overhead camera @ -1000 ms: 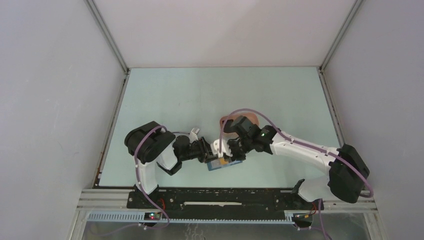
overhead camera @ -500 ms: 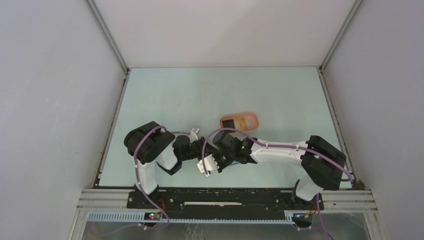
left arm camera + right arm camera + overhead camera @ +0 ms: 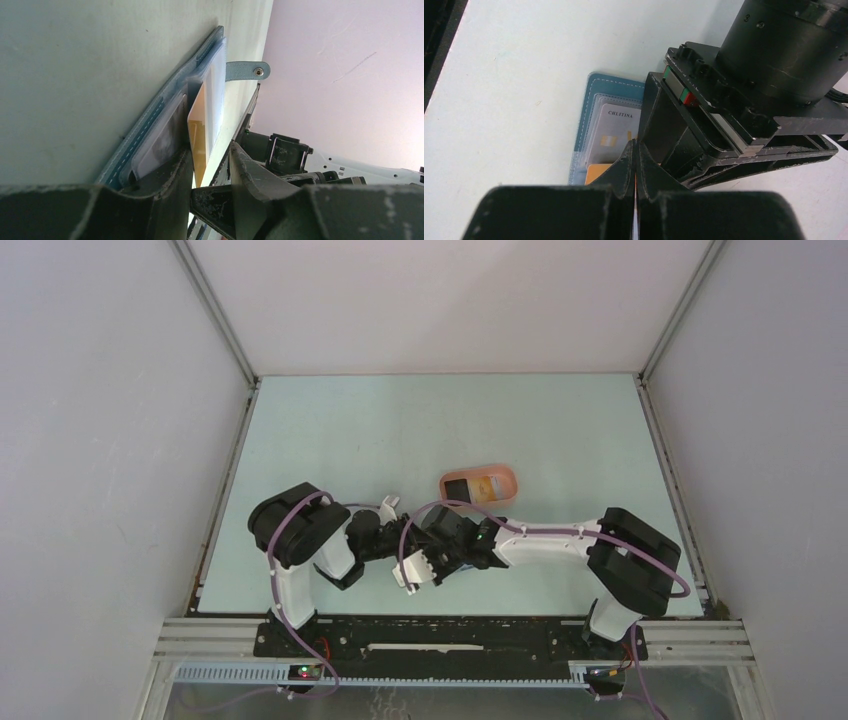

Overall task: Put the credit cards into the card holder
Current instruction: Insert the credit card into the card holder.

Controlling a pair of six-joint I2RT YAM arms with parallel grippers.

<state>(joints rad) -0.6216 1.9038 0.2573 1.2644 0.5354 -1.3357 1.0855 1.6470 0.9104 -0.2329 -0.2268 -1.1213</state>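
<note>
The blue card holder (image 3: 596,87) lies open and flat on the table near the front edge. A grey card (image 3: 616,130) sits in its clear slot. An orange credit card (image 3: 599,172) sticks out of the slot below it, with its free end raised (image 3: 196,125). My right gripper (image 3: 635,145) is shut, its tips against that card's near end. My left gripper (image 3: 210,150) is open. One of its fingers (image 3: 165,175) lies on the card holder (image 3: 150,125) and the other stands clear above. In the top view both grippers (image 3: 395,540) (image 3: 412,570) hide the card holder.
A salmon-pink oval tray (image 3: 500,480) sits behind the grippers with a black card (image 3: 457,487) in it. The card holder's snap tab (image 3: 247,70) points towards the right side wall. The two arms are close together.
My right arm has swung from beside the tray down and left onto the card holder, which it now covers in the top view. The left arm has stayed where it was.
</note>
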